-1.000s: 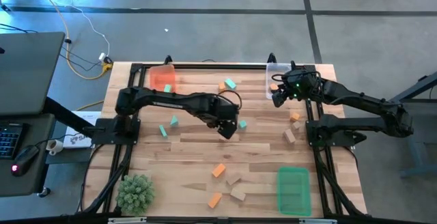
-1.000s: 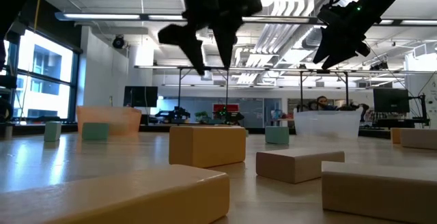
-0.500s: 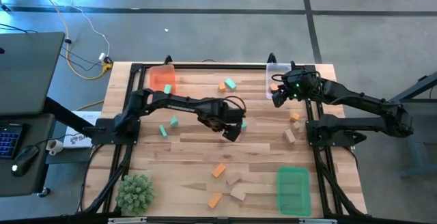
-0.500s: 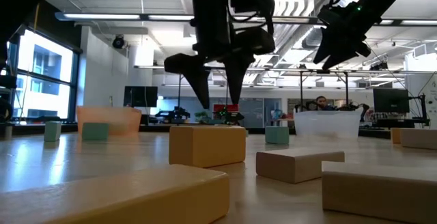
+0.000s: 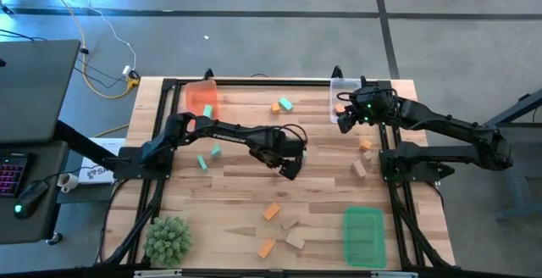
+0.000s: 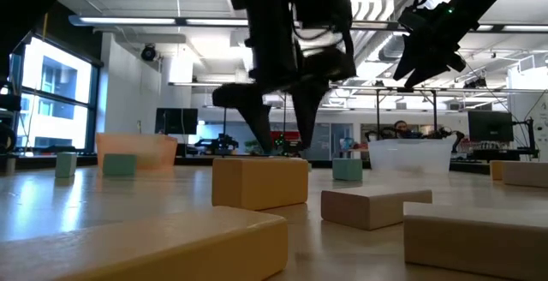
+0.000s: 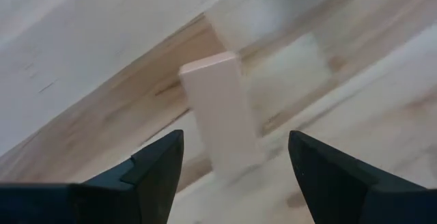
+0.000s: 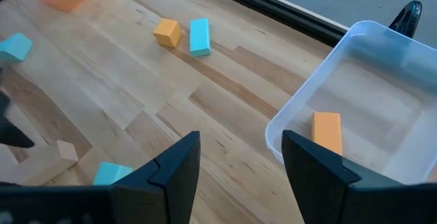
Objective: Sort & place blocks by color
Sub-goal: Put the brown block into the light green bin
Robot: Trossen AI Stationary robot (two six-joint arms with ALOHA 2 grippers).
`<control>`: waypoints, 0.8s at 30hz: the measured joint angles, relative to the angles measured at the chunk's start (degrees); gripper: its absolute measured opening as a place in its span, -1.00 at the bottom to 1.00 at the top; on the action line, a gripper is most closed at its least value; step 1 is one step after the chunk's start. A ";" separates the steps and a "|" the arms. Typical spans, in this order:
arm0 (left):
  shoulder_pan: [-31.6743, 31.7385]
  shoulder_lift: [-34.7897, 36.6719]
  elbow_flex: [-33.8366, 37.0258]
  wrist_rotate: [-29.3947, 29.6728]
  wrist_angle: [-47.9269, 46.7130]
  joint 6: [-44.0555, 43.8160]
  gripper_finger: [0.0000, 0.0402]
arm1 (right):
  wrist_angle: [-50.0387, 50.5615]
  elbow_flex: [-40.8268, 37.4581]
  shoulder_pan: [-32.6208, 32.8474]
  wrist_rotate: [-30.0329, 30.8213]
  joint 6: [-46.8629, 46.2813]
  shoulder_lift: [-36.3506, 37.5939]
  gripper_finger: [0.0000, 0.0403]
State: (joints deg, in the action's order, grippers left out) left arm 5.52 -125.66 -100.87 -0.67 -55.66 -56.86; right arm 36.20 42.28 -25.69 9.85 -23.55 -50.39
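On the table (image 5: 229, 197), left end effector (image 7: 235, 157) (fingers spread) straddles tan block (image 7: 222, 108), seemingly untouched.

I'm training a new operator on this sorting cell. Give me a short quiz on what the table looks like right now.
1. True or false: the left claw is shut on a teal block.
2. What lies in the clear tray? A: an orange block. B: a tan wedge. C: nothing.
3. Which claw is nearer the clear tray?

Key
1. False. It is open, with a tan block between its fingers.
2. A.
3. The right claw, which is open and holds nothing.
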 joint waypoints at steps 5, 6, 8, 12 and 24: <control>-0.20 -1.70 0.01 0.00 -0.15 -0.06 0.25 | 0.01 0.00 -0.02 0.01 -0.47 0.02 -0.04; -0.22 -2.18 -0.10 -0.03 0.82 -0.22 0.25 | 0.06 0.00 -0.02 0.02 -0.46 0.01 -0.04; -0.22 -2.76 0.00 -0.15 0.75 -0.15 0.25 | 0.17 0.00 0.00 0.00 -0.50 0.02 -0.04; -0.40 -3.10 -0.15 0.68 1.94 0.58 0.22 | 0.16 0.00 0.00 0.04 -0.61 0.00 -0.04; -1.13 -4.53 -0.16 -1.70 -0.37 11.26 -0.50 | -0.39 0.00 0.00 -1.22 -0.42 0.00 -0.04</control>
State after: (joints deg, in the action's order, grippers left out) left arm 4.39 -130.19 -101.03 -2.37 -56.03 -45.60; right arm 35.82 42.28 -25.69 8.63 -23.97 -50.39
